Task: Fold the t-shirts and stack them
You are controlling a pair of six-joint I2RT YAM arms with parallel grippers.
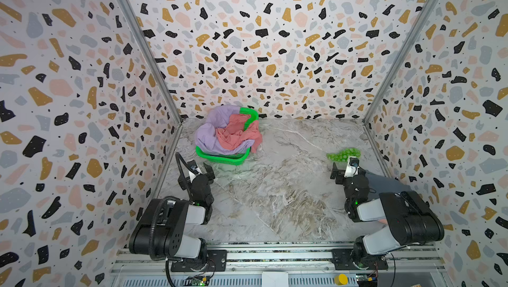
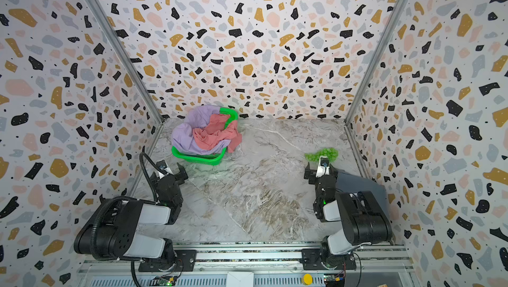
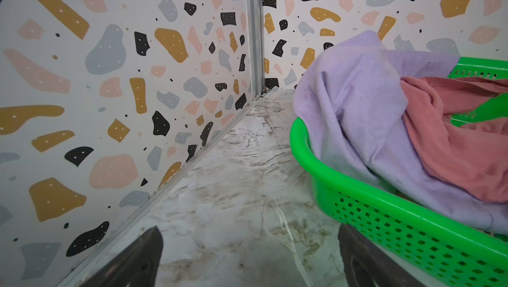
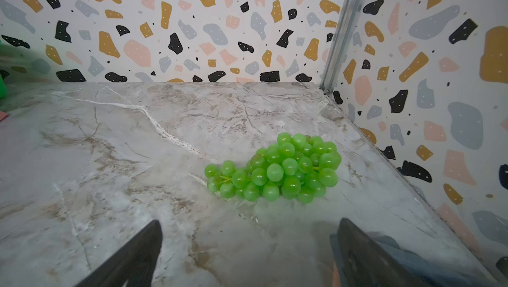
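Note:
A lilac t-shirt and a coral-red t-shirt lie crumpled in the green basket, and the red one hangs over its right side. A slate-grey t-shirt lies flat by the right wall, partly under the right arm. A sliver of peach cloth shows beside it. My left gripper is open and empty just in front of the basket. My right gripper is open and empty at the grey shirt's far edge.
The green mesh basket stands at the back left near the corner. A bunch of green grapes lies just beyond the right gripper. Patterned walls close three sides of the marble table.

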